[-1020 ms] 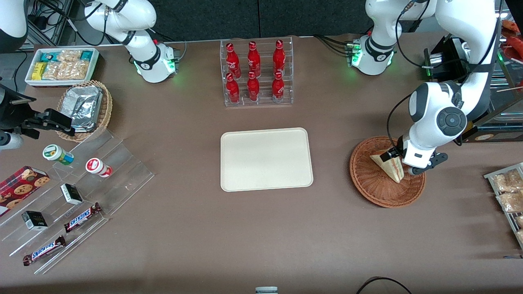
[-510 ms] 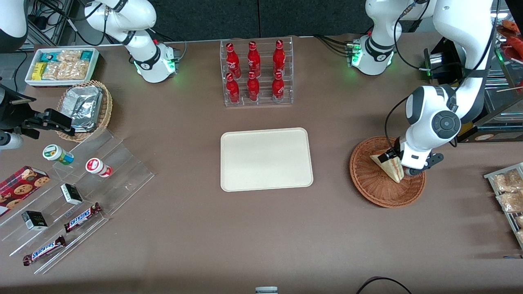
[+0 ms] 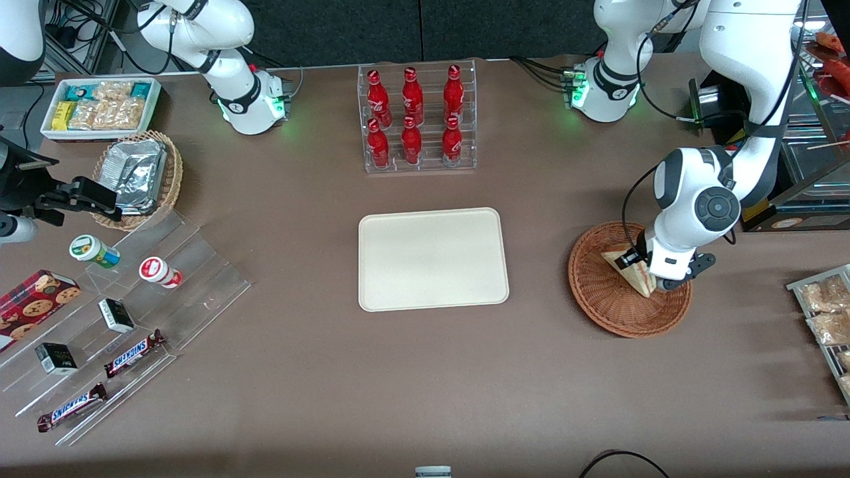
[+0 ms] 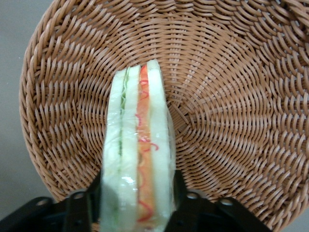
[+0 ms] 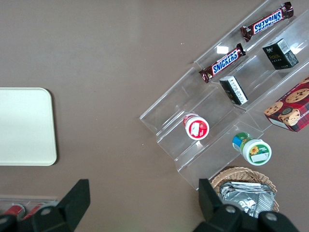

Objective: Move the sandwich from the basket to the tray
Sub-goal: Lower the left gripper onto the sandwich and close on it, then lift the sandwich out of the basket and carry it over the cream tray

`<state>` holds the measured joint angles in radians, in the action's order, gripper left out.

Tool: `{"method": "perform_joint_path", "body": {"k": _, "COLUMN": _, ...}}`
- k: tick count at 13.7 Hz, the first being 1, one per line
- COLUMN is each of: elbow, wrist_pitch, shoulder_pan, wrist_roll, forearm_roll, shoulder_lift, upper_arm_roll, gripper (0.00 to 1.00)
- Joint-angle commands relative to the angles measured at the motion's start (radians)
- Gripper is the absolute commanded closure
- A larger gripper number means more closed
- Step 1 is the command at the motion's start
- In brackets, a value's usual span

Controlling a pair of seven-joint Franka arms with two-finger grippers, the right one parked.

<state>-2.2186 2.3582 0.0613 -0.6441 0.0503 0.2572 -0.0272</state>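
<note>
The sandwich (image 3: 629,271) is a pale wedge standing on edge in the reddish-brown wicker basket (image 3: 611,312), toward the working arm's end of the table. My left gripper (image 3: 645,271) reaches down into the basket. In the left wrist view its black fingers (image 4: 179,193) press both flat faces of the sandwich (image 4: 137,145), so it is shut on it, with the red and green filling edge facing the camera. The basket weave (image 4: 231,121) fills the background. The cream tray (image 3: 431,259) lies bare at mid-table, beside the basket.
A clear rack of red bottles (image 3: 417,119) stands farther from the front camera than the tray. Snack packets (image 3: 823,305) lie at the working arm's table edge. A tan basket of foil packets (image 3: 139,176) and a stepped acrylic stand (image 3: 119,312) sit toward the parked arm's end.
The left arm's wrist and elbow have come down a little. The sandwich stays at about the same spot in the basket.
</note>
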Motion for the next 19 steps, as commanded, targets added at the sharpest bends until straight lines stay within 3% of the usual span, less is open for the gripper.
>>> {"method": "perform_joint_path", "body": {"k": 1, "elbow": 0.014, "wrist_pitch": -0.005, "shoulder_pan": 0.002, "wrist_roll": -0.028, "forearm_roll": 0.017, "shoulder_lift": -0.007, "upper_arm_roll": 0.001, "gripper": 0.92}}
{"method": "perform_joint_path", "body": {"k": 7, "elbow": 0.224, "wrist_pitch": -0.342, "shoulder_pan": 0.011, "wrist_roll": -0.025, "forearm_roll": 0.031, "shoulder_lift": -0.033, "upper_arm_roll": -0.004, "gripper": 0.92}}
{"method": "perform_joint_path", "body": {"k": 11, "elbow": 0.391, "wrist_pitch": -0.522, "shoulder_pan": 0.093, "wrist_roll": -0.031, "forearm_roll": 0.037, "shoulder_lift": -0.029, "upper_arm_roll": -0.004, "gripper": 0.92}}
{"method": "perform_joint_path", "body": {"k": 19, "elbow": 0.612, "wrist_pitch": -0.571, "shoulder_pan": 0.376, "wrist_roll": -0.189, "forearm_roll": 0.019, "shoulder_lift": 0.092, "upper_arm_roll": -0.005, "gripper": 0.92}}
